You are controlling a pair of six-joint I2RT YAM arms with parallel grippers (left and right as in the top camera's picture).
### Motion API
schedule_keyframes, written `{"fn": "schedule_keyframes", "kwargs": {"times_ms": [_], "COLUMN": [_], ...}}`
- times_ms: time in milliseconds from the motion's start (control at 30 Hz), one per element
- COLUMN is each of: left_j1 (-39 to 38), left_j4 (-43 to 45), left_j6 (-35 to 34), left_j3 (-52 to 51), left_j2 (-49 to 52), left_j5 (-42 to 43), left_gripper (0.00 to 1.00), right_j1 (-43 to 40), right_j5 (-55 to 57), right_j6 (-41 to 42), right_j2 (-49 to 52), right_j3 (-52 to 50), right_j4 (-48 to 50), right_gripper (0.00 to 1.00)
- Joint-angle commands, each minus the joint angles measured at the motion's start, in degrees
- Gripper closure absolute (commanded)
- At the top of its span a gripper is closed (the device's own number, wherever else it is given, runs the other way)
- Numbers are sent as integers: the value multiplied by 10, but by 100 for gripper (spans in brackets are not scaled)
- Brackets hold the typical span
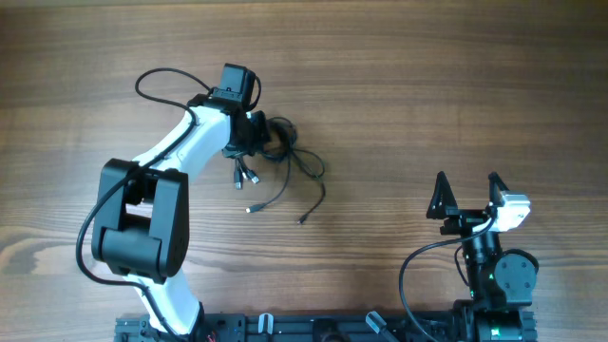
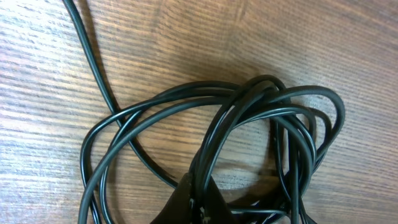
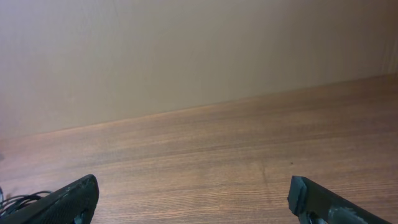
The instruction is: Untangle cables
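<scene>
Soft, even light falls on the brown wood-grain table (image 1: pixel 399 85) in the overhead view, with barely any glare. In close on the left wrist, the thin glossy black cables (image 2: pixel 155 106) are sharp, carrying a pale sheen and soft shadows toward 3 o'clock. The frame blurs dark at 6 o'clock. The right wrist view is dimmer and hazy.

cables (image 1: pixel 285 157): thin black cords bunched in one clump, left of centre, toward the far side. Close up, it's several overlapping loops (image 2: pixel 186 89) crossing each other, with one single strand (image 2: pixel 78 18) running off far-left. Loose tails fan out to the near side. Two short ones end in silver-tipped plugs (image 1: pixel 242 177) side by side, one reaches a small plug (image 1: pixel 250 209), and another curves right to a plug end (image 1: pixel 304 220). Tails lie flat. Not separated.
</scene>
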Motion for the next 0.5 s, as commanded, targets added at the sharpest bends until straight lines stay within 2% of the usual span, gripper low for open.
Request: {"fn": "schedule_keyframes", "kwargs": {"times_ms": [0,233,367,467], "left_j1": [21,41,30,22], "left_j4": [5,-6,-22,-19], "left_j6": [15,103,115,172], "left_j3": [5,5,0,-5], "left_j2": [-24,-107,-119,-118], "left_j5": [4,5,7,51], "left_gripper": [96,96,96,96], "right_j1": [3,3,3,3], "right_j5": [-1,-1,-1,-1], "right_j6": [5,5,5,5], "right_j2": [-2,-2,-2,-2], "right_j3": [-1,-1,-1,-1], "right_j4": [2,2,2,2], "right_gripper": [0,0,0,0]}}
